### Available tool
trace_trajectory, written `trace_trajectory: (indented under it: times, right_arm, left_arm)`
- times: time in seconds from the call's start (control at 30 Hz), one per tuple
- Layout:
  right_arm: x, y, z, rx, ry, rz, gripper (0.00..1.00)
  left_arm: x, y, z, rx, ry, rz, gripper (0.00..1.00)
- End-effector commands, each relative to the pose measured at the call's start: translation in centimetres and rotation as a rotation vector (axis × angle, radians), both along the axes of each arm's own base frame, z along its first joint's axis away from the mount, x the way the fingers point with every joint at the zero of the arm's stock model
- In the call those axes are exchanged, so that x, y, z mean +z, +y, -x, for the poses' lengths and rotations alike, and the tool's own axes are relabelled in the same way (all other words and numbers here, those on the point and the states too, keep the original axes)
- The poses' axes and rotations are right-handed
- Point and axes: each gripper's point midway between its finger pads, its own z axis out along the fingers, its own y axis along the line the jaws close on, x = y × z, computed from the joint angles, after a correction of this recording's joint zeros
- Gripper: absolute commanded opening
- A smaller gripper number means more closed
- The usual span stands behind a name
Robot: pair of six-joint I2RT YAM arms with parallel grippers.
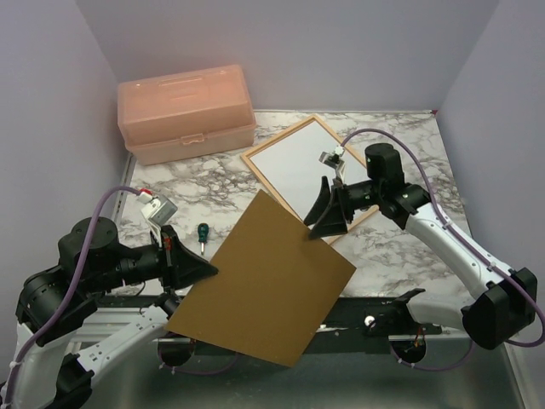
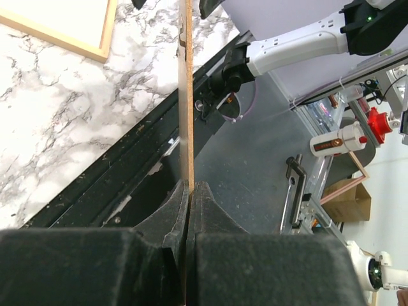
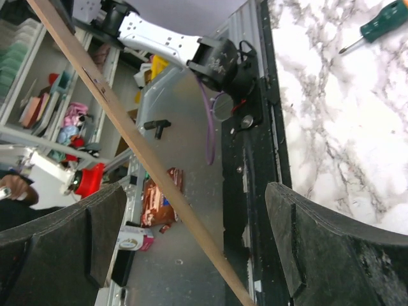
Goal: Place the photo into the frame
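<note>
Photo [image 1: 294, 166], white side up, is judged to lie inside the frame [image 1: 279, 135]. The board [image 1: 268, 285] is clamped aloft by the left gripper [image 1: 204, 271]. The right gripper [image 1: 326, 217] is spread wide astride its edge, empty. If released early, the board could be dropped onto the frame.

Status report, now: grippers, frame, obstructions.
Left gripper shut on backing board. Right gripper open, straddling board's edge. Frame flat on table, board aloft at its near corner.
</note>
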Motion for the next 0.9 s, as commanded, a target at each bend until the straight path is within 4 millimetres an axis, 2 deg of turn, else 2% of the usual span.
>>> trace_trajectory:
  times: [0.0, 0.37, 0.43, 0.57, 0.6, 0.67, 0.73, 0.87]
  right_arm:
    - [0.8, -0.3, 1.9, 0.100, 0.039, -0.064, 1.00]
    - [0.5, -0.4, 3.1, 0.113, 0.102, -0.074, 0.93]
    - [0.7, -0.4, 3.3, 0.114, 0.101, -0.076, 0.89]
    - [1.3, -0.4, 3.3, 0.115, 0.094, -0.083, 0.74]
    - [1.4, -0.4, 3.3, 0.113, 0.091, -0.084, 0.62]
    - [1.4, -0.4, 3.2, 0.112, 0.091, -0.084, 0.44]
    - [1.4, -0.4, 3.2, 0.111, 0.096, -0.083, 0.34]
    - [1.5, -0.4, 3.3, 0.120, 0.096, -0.085, 0.23]
  left_arm:
    - [3.1, -0.9, 0.3, -0.044, -0.085, 0.128, 0.00]
    - [3.4, -1.9, -1.4, 0.008, -0.080, 0.183, 0.00]
    - [3.3, -1.8, -1.8, 0.028, -0.083, 0.182, 0.00]
    - [2.9, -1.3, -2.4, 0.080, -0.087, 0.176, 0.00]
    - [2.9, -1.2, -2.6, 0.095, -0.088, 0.176, 0.00]
    - [2.7, -0.9, -2.8, 0.123, -0.086, 0.181, 0.00]
    - [2.5, -0.8, -3.0, 0.141, -0.084, 0.191, 0.00]
    - [2.0, -0.7, -3.2, 0.161, -0.072, 0.197, 0.03]
